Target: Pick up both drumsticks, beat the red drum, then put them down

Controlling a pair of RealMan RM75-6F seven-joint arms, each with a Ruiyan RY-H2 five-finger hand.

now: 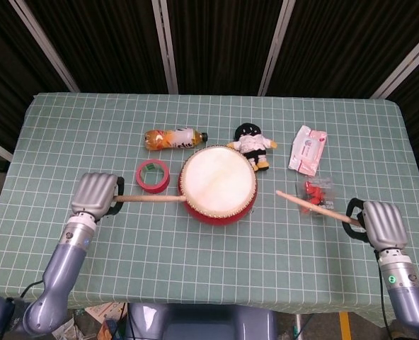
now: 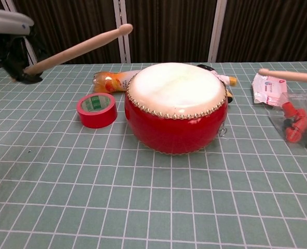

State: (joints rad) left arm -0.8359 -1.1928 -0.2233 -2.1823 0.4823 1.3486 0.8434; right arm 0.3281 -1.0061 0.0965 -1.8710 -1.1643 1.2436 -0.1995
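Note:
The red drum [image 1: 218, 183] [image 2: 176, 107] with its pale skin stands mid-table. My left hand [image 1: 97, 193] [image 2: 11, 49] is to the drum's left and grips a wooden drumstick [image 1: 151, 199] [image 2: 75, 49]; its tip points toward the drum's left rim, raised in the chest view. My right hand [image 1: 381, 223] holds the other drumstick [image 1: 316, 207] [image 2: 288, 75] to the right of the drum, its tip aimed left. Neither stick touches the drum skin.
A red tape roll [image 1: 153, 175] [image 2: 96, 110] lies left of the drum, an orange drink bottle [image 1: 173, 137] behind it. A small doll [image 1: 252, 144], a white-pink packet [image 1: 308, 149] and a clear bag of red parts [image 1: 316, 195] lie to the right.

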